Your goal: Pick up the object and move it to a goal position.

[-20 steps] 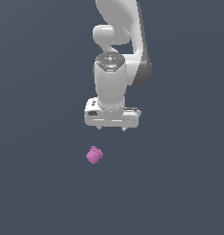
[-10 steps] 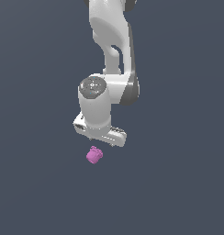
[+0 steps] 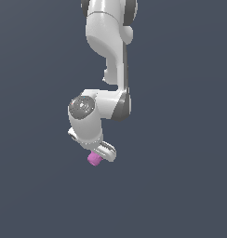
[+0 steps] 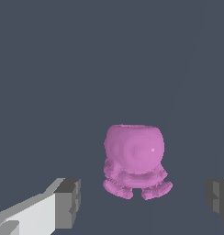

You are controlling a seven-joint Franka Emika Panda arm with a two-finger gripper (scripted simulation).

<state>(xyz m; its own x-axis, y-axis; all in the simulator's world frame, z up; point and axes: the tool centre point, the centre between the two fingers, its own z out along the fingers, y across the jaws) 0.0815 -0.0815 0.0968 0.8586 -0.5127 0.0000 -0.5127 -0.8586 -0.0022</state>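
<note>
Directly beneath the white, glossy Panda arm (image 3: 108, 56), a small magenta-pink lumpy piece (image 3: 93, 159) is lying on the flat dark slate-grey tabletop (image 3: 180, 186). In the exterior view the arm is reaching down from above the piece and bending at a joint ringed with a dark grey band, and its white claw (image 3: 100, 155) is hanging tilted right over the pink piece, so that the claw's body is covering part of the piece. Only the lower part of the piece in the exterior view is showing past the claw.

In the wrist view the pink piece (image 4: 135, 159) is appearing as a rounded, bulging barrel with a flat rim at one end and several frilly, ruffled lumps at the other end, nearer the claw. The two grey pads (image 4: 68, 203) of the claw (image 4: 143, 201) are standing wide apart, one to each side of the piece, and the white finger behind one pad is showing too. The piece is sitting between the pads and somewhat beyond their tips. Bare tabletop is showing between each pad and the pink surface, so neither pad is touching it. Whether the tips are level with the piece or above it cannot be told.
</note>
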